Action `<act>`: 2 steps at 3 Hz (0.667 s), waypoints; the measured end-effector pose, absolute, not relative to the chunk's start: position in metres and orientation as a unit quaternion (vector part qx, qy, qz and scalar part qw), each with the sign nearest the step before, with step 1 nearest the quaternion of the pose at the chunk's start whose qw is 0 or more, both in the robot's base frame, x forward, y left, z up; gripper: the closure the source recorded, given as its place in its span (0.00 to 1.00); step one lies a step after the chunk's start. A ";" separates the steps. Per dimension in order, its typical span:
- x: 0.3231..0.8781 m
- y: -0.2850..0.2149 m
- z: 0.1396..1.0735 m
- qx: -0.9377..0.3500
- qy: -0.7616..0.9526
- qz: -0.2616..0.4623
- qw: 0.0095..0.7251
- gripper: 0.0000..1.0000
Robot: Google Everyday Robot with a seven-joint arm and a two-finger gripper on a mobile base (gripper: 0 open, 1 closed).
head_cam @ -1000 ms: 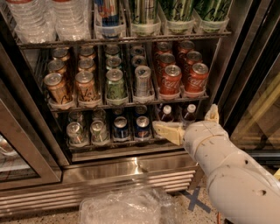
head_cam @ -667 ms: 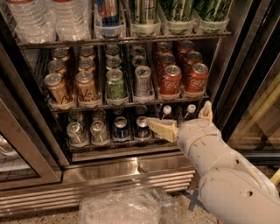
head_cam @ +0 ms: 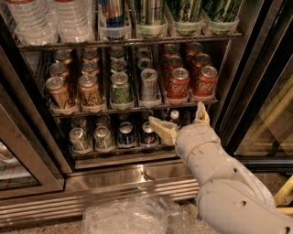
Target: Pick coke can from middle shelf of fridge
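Red coke cans (head_cam: 178, 84) stand in two rows at the right end of the middle shelf (head_cam: 132, 109) of the fridge (head_cam: 137, 178), with a second front can (head_cam: 204, 82) beside the first. Gold, green and silver cans fill the rows to their left. My gripper (head_cam: 179, 119) is open and empty, its pale fingers (head_cam: 161, 128) spread wide. It sits just below the front edge of the middle shelf, under the red cans, in front of the lower rack. It touches no can.
The rack above holds water bottles (head_cam: 32, 20) and tall cans (head_cam: 185, 11). The rack below holds blue cans (head_cam: 126, 133) and small bottles (head_cam: 174, 115). A dark-framed glass door (head_cam: 265, 100) stands open at right. Crumpled clear plastic (head_cam: 132, 215) lies on the floor by the steel base.
My gripper has moved left and up, closer to the front of the middle shelf under the red cans. Its fingers stay spread. The cans have not moved.
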State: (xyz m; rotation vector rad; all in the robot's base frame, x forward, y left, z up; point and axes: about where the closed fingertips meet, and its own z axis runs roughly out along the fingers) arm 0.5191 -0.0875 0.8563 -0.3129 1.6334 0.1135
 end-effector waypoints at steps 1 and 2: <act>0.524 -0.081 0.850 -0.140 0.721 0.049 0.677 0.34; 0.534 -0.074 0.842 -0.141 0.719 0.045 0.679 0.31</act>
